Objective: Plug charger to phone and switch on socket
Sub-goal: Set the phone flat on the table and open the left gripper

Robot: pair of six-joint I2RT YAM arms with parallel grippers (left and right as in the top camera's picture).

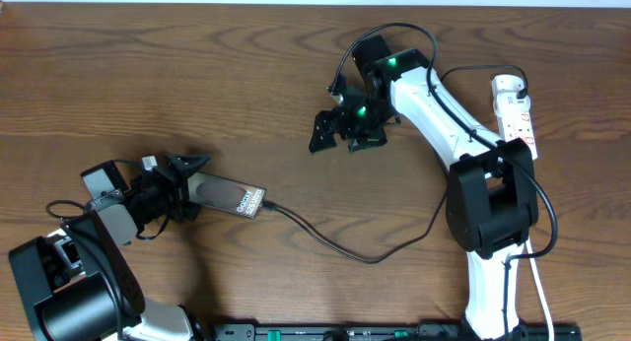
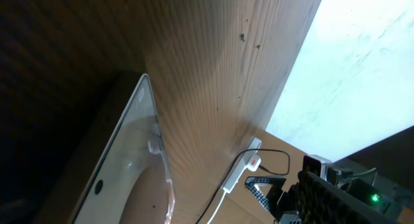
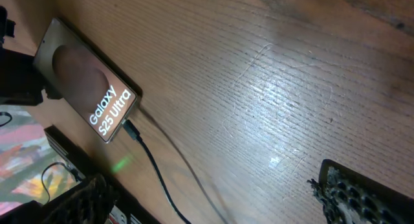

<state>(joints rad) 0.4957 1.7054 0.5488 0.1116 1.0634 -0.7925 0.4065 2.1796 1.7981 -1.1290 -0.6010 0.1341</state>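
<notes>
The phone (image 1: 229, 196) is held just above the bench (image 1: 148, 75) at near left. Its left end is sitting between the spread fingers of the left gripper (image 1: 187, 188), which are holding it by its long edges. The charger (image 1: 345, 247) is trailing rightward from the phone's right end, where its plug looks seated.

The right gripper (image 1: 345, 129) is hanging spread and empty over the middle of the bench. The socket (image 1: 515, 109) is lying at far right.

The phone is probably stiff, glossy and slippery, so holding it by the long edges suits. The cable is limp and light, best gripped at the plug.

The right arm is covering part of the socket, so its switch is not readable. The cable's far end is also disappearing behind that arm.
</notes>
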